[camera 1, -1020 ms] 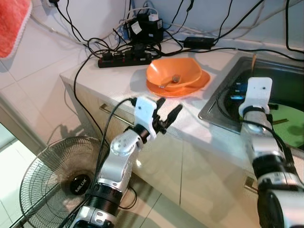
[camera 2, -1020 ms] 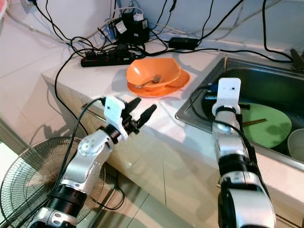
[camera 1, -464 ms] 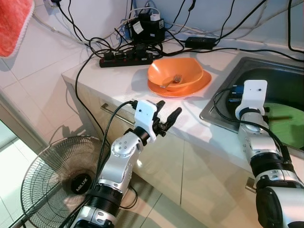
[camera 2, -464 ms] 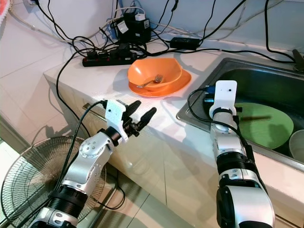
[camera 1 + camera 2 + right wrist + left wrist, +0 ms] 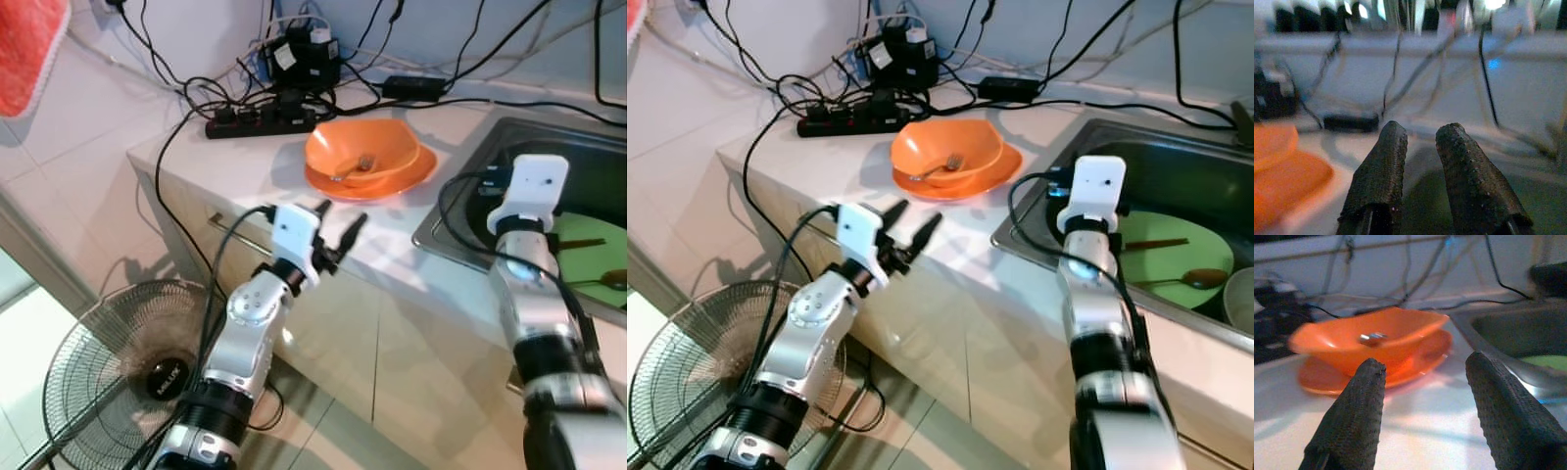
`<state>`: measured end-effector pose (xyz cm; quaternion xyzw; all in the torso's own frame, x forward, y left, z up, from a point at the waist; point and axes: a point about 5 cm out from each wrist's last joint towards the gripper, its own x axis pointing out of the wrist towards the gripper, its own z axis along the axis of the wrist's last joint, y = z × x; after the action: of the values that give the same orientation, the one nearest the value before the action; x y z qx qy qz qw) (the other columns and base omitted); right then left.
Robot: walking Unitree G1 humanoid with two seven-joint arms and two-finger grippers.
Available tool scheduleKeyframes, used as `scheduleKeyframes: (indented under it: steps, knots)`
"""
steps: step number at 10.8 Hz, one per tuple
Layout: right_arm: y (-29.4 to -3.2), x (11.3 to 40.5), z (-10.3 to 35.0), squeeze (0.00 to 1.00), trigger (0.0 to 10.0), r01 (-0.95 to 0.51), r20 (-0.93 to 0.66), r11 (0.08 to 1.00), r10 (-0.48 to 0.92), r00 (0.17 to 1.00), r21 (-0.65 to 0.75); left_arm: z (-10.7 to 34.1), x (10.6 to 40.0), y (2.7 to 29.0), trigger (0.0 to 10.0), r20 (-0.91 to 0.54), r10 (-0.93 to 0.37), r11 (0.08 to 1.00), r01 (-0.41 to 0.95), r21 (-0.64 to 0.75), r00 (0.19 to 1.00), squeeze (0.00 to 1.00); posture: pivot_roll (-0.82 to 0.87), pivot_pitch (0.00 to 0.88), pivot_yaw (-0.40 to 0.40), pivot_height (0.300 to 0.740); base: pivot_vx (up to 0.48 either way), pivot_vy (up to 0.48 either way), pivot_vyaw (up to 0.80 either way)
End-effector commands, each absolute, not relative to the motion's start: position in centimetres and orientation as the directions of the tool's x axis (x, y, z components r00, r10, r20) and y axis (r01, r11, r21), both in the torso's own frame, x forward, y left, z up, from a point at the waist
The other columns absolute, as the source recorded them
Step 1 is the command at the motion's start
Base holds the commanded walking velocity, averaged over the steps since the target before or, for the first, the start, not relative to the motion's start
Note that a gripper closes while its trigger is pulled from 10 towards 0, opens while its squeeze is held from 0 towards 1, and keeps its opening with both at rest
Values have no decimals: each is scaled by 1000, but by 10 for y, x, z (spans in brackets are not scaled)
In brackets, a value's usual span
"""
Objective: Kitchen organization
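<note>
We see the left gripper at the surface edge, jaws spread wide and empty, aimed at the orange bowl. The bowl sits on an orange plate near the sink, a fork inside it. The right gripper hovers over the sink rim, jaws a narrow gap apart, holding nothing. A green plate in the sink is partly cut off by the arm; a spoon lies on it.

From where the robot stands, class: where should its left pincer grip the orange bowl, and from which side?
Grip the near rim of the bowl, coming from the counter's front edge. The open left pincer already faces that thin, raised rim. The bowl sits on a plate, and a fork lies inside, so avoid the middle.
</note>
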<state>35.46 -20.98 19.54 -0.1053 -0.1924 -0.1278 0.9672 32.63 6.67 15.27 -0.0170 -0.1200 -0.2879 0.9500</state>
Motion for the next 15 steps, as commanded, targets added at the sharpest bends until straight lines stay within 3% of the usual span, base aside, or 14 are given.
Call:
scheduleKeyframes:
  steps: [1, 4, 8, 12, 15]
  knots:
    - [-196, 345, 208, 0, 10000, 244, 487, 960, -148, 861, -139, 155, 331, 75, 10000, 254, -495, 865, 498, 55, 831, 0, 24, 26, 132, 740, 0, 0, 0]
    - [-175, 315, 198, 0, 10000, 162, 534, 975, -56, 844, -154, 164, 332, 87, 10000, 314, -422, 906, 406, 117, 851, 0, 12, 40, 138, 740, 0, 0, 0]
    - [-149, 287, 160, 0, 10000, 62, 457, 986, 17, 889, -157, 162, 325, 101, 10000, 357, -360, 931, 308, 196, 862, 0, 9, 48, 139, 740, 0, 0, 0]
    - [-148, 288, 163, 0, 10000, 68, 446, 985, 10, 895, -158, 162, 322, 100, 10000, 370, -355, 932, 292, 217, 858, 0, 11, 53, 136, 740, 0, 0, 0]
    - [-146, 286, 160, 0, 10000, 65, 430, 986, 8, 903, -155, 161, 321, 98, 10000, 374, -359, 930, 295, 218, 855, 0, 12, 56, 133, 740, 0, 0, -796]
